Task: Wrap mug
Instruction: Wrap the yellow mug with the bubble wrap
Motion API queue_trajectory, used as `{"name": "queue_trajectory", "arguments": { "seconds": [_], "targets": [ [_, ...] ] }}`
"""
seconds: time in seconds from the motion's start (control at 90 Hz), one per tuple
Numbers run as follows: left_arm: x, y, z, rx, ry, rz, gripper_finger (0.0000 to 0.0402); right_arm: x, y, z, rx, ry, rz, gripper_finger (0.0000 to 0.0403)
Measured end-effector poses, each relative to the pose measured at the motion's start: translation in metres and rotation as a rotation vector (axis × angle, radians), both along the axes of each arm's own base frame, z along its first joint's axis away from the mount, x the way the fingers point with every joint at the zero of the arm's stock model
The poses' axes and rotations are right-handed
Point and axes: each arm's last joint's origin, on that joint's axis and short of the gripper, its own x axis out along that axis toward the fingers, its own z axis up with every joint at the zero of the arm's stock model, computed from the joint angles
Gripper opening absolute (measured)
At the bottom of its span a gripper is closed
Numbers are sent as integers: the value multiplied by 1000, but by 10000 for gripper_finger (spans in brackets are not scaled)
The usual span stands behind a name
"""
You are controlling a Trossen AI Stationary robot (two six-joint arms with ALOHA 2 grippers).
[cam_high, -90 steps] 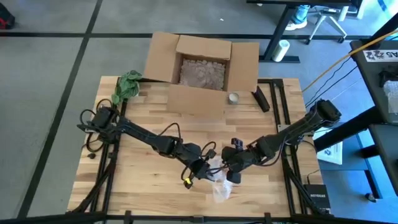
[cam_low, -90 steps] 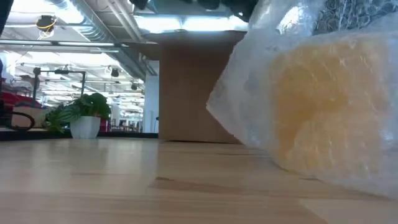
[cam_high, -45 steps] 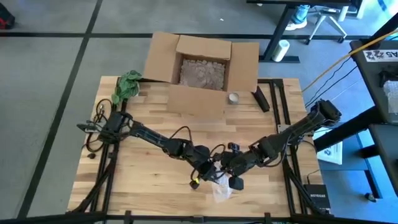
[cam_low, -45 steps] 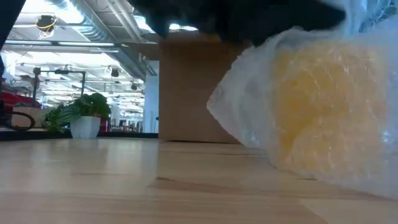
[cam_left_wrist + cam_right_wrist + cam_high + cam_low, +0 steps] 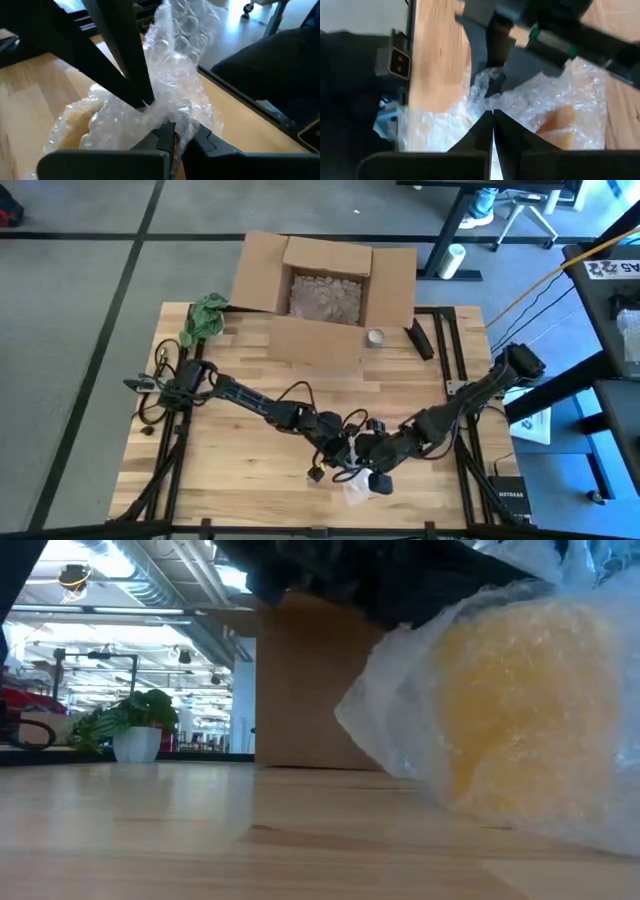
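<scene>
Right now both arms meet at the near edge of the wooden counter [image 5: 240, 450], over a yellow mug [image 5: 520, 730] already swathed in bubble wrap [image 5: 175, 90]. In the low view the bundle lies on the counter with the wrap closed around most of it, the mug showing only as a yellow mass through the plastic.

From its wrist view, the left gripper [image 5: 177, 136] has its fingers clamped together on a gathered fold of the wrap, probably to keep the loose end drawn up and tight. The right gripper [image 5: 493, 120] also has its fingers pressed together, pinching the wrap where it bunches above the mug. Holding from two sides like this likely stops the sheet from springing open.

Farther back stand an open cardboard box [image 5: 325, 290] holding packing filler, a roll of tape [image 5: 376, 337] just beside it, and a green potted plant at the counter's far left corner.
</scene>
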Motion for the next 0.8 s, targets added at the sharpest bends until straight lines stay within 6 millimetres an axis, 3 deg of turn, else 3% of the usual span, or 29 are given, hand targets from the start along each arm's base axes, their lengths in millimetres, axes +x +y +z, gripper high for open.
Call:
{"name": "queue_trajectory", "arguments": {
  "seconds": [0.211, 0.522, 0.8],
  "targets": [
    [-3, -4, 0, -13, -7, -115, 3, 1, 1, 0, -1, -10, 31, 0],
    [-5, -8, 3, -121, -13, -273, 56, 0, 2, -1, 17, 12, 94, 0],
    [-4, -12, 11, -196, -67, -366, 66, 8, 0, -9, 17, 25, 107, 0]
  ]
}}
